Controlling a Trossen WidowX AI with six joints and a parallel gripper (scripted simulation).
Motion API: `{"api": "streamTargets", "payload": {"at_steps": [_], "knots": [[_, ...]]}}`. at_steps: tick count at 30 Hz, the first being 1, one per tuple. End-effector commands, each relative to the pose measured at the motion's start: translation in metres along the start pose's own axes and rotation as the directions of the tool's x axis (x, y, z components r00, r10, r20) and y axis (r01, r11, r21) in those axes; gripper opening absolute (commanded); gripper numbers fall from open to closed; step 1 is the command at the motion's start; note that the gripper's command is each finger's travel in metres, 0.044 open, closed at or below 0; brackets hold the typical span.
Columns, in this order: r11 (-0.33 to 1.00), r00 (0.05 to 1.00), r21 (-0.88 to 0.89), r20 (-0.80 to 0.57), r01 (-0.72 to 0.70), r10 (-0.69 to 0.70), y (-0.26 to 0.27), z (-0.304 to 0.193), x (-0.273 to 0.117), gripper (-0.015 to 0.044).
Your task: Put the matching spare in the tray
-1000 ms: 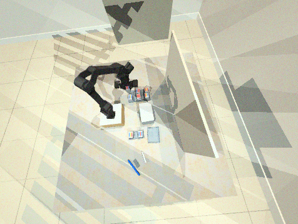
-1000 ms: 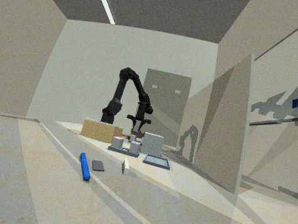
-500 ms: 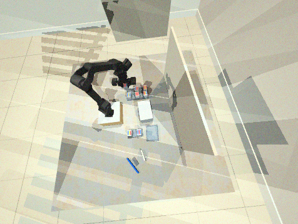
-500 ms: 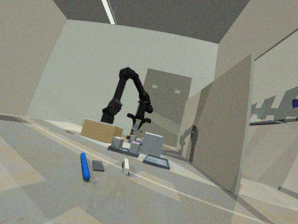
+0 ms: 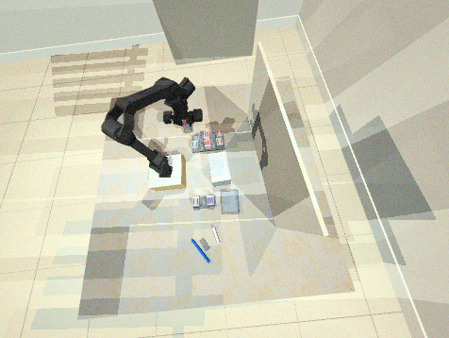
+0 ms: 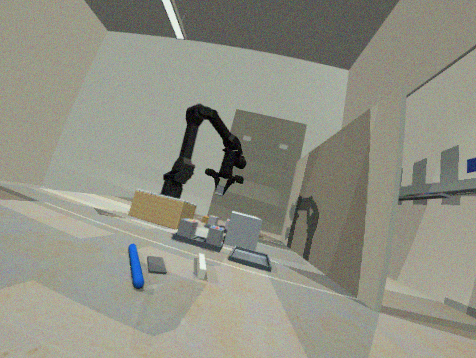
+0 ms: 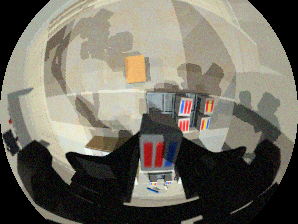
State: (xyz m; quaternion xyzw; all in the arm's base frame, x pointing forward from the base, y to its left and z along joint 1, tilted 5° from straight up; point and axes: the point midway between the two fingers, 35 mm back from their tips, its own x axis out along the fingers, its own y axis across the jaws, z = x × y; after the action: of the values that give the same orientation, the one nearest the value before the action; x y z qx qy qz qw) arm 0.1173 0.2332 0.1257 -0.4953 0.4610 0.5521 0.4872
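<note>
Red-red-blue striped block (image 5: 187, 124) (image 6: 219, 189) (image 7: 159, 153) clamped between gripper (image 5: 187, 124) (image 6: 220, 190) (image 7: 156, 133) fingers, raised, probably to clear rack neighbours (tray (image 5: 230, 202) (image 6: 249, 259) still unfilled).

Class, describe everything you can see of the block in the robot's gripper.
The block is grey and box-shaped, with flat, plain sides that look like matte plastic. One end face carries three upright bars: in the wrist view, red, red, then blue from left to right. It is held in the air, clamped between the fingers of the gripper; nothing else appears to touch it.
</note>
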Motion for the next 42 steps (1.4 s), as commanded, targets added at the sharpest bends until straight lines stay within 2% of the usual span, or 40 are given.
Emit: {"api": "streamTargets", "payload": {"at_steps": [1,20,42], "knots": [[1.0,1.0,-0.003,0.009,0.01,-0.01,-0.003,0.0,-0.007,0.0],[0.999,1.0,0.028,0.007,0.026,-0.026,-0.084,-0.044,-0.015,0.0],[0.999,0.999,0.032,-0.004,0.033,-0.033,-0.164,-0.132,-0.019,0.0]]}}
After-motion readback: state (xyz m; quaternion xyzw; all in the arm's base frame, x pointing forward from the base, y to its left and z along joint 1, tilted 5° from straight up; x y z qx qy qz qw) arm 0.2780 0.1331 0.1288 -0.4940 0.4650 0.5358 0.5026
